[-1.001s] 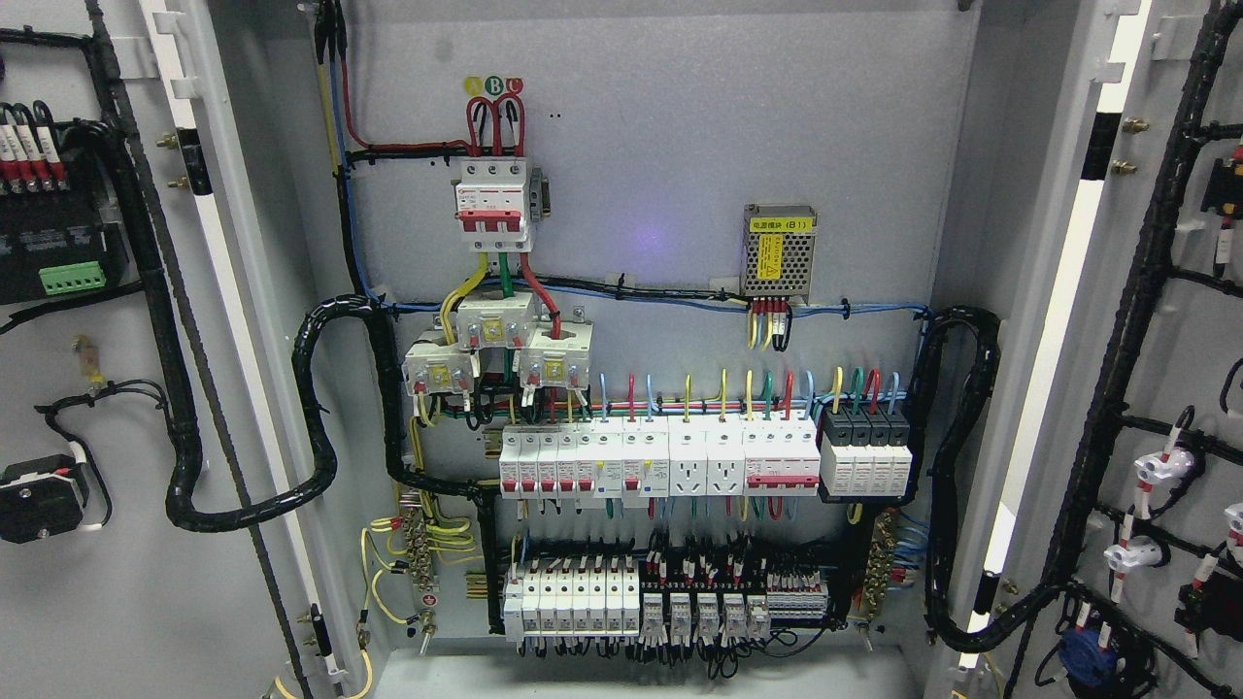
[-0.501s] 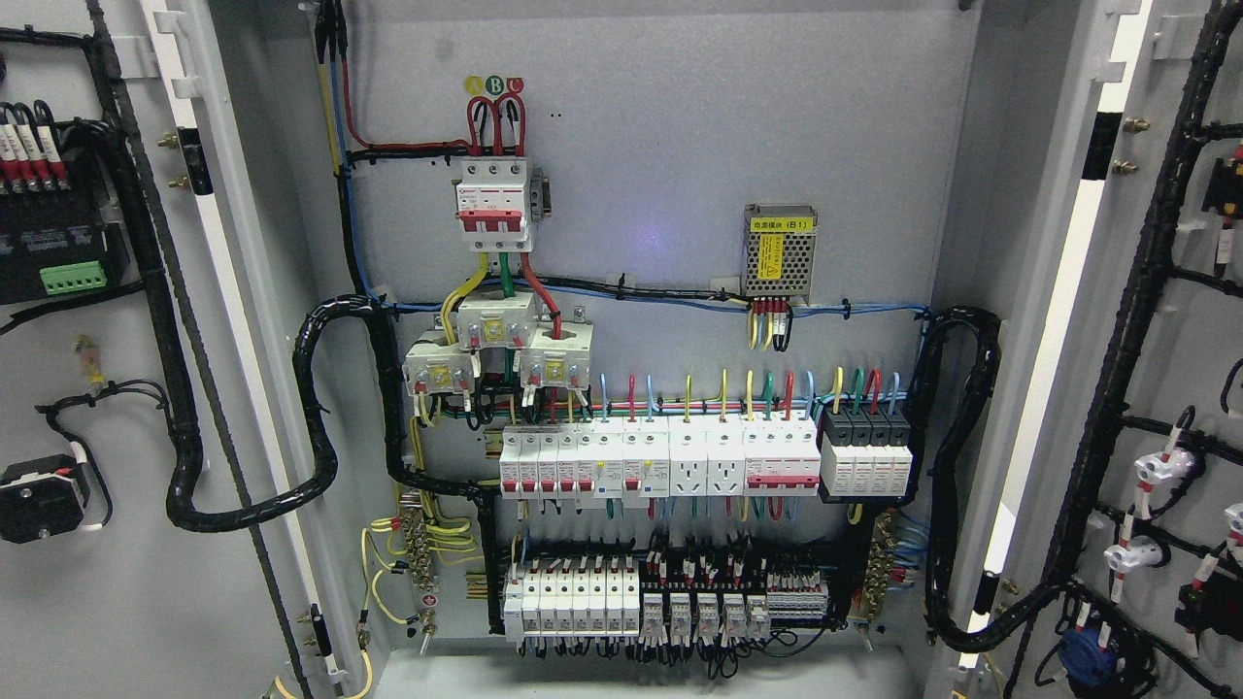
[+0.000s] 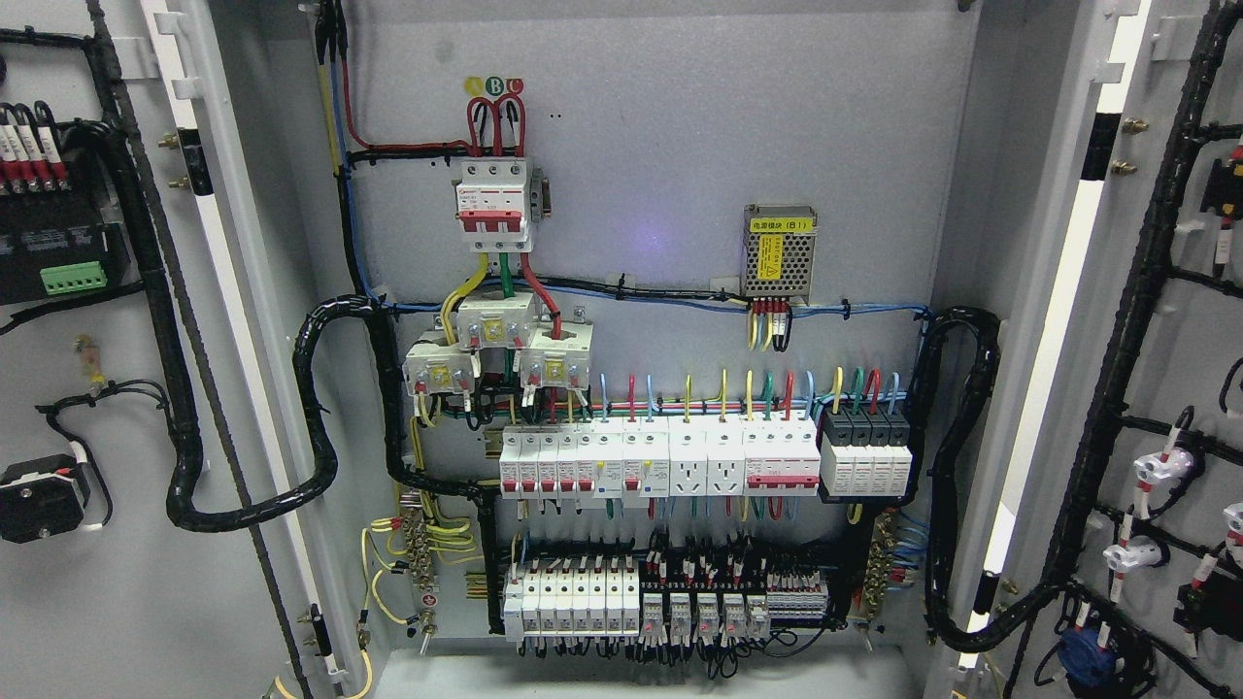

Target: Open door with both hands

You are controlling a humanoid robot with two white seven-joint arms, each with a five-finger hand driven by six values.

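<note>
Standing wide open, the left door (image 3: 97,388) shows its wired inner face; between the doors the cabinet's back panel (image 3: 680,126) carries breakers (image 3: 641,456); the right door (image 3: 1175,340) is swung out too. Neither hand shows, so their fingers can't be judged.

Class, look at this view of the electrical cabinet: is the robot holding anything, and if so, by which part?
Nothing is seen held: neither robot hand is in view. Both grey metal doors, the left door and the right door, stand open, showing the grey back panel.
</note>
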